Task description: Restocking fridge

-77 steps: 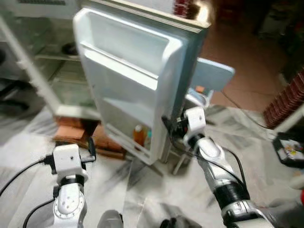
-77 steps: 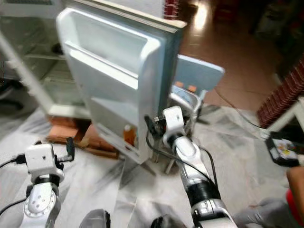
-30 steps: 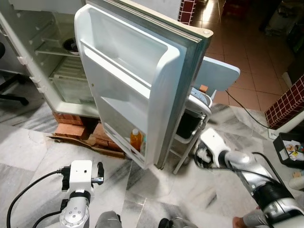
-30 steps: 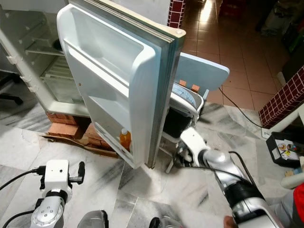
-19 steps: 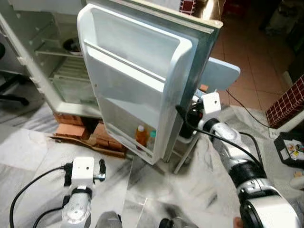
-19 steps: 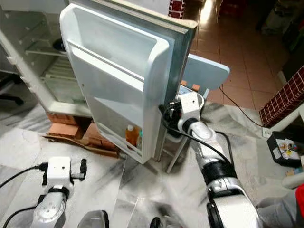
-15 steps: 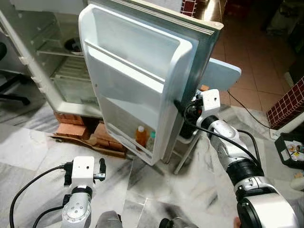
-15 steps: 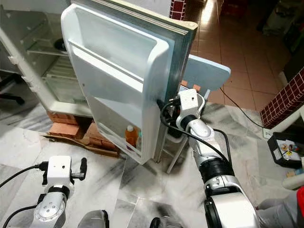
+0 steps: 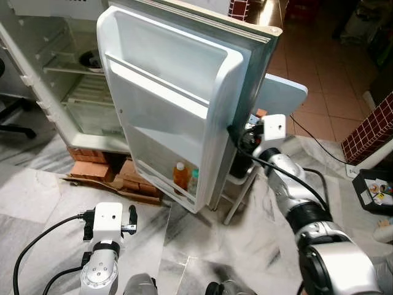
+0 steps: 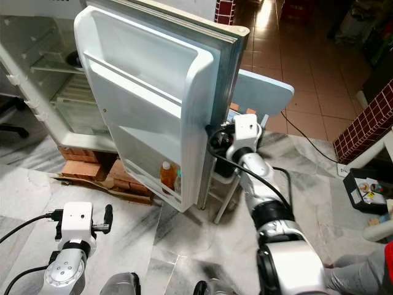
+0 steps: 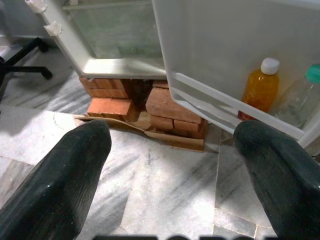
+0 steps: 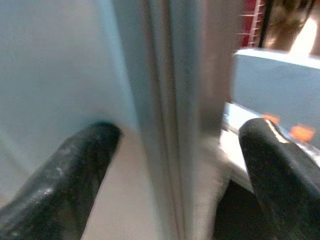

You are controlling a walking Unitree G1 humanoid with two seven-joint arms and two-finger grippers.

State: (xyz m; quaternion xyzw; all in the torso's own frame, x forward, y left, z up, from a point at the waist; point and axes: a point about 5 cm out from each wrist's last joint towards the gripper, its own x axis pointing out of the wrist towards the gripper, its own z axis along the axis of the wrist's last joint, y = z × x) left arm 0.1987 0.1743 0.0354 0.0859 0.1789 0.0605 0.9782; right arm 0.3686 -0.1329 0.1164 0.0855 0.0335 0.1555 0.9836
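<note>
The white fridge door (image 9: pixel 178 104) stands wide open. In its lowest shelf sit an orange bottle (image 9: pixel 180 175) and a clear bottle with a teal cap (image 9: pixel 193 182); the upper door shelves hold nothing. My right gripper (image 12: pixel 180 145) is open at the door's free edge (image 9: pixel 236 132), one finger on the inner side and one on the outer side. Low near the floor, my left gripper (image 11: pixel 172 132) is open and empty, facing the orange bottle (image 11: pixel 260 87) and the bricks (image 11: pixel 172 107).
The fridge body (image 9: pixel 73 80) with glass shelves and a drawer stands at the left on red bricks (image 9: pixel 98 169). A light blue chair (image 9: pixel 282 95) is right behind the door. A black tray (image 9: pixel 376 190) lies at the far right. Cables trail on the marble floor.
Over the last second my right arm rose from low beside the chair up to the door's edge, where it has stayed. The left arm has moved down a little.
</note>
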